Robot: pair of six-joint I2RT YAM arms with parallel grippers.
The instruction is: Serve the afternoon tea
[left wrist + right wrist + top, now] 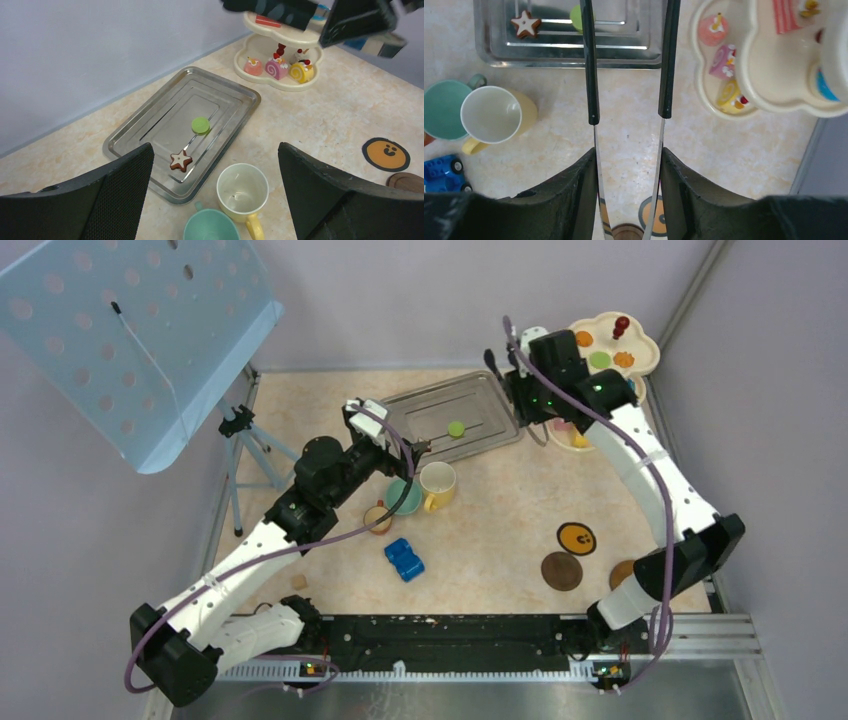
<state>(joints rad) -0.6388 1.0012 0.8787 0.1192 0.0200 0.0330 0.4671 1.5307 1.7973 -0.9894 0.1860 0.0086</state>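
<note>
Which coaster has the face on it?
The orange coaster with the black rim. The dark brown coaster beside it is plain; the third coaster, partly hidden, shows no face.

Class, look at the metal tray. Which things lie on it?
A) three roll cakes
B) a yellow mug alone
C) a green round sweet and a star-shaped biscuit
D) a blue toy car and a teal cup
C: the left wrist view shows the green round sweet and the star-shaped biscuit lying on the tray.
</note>
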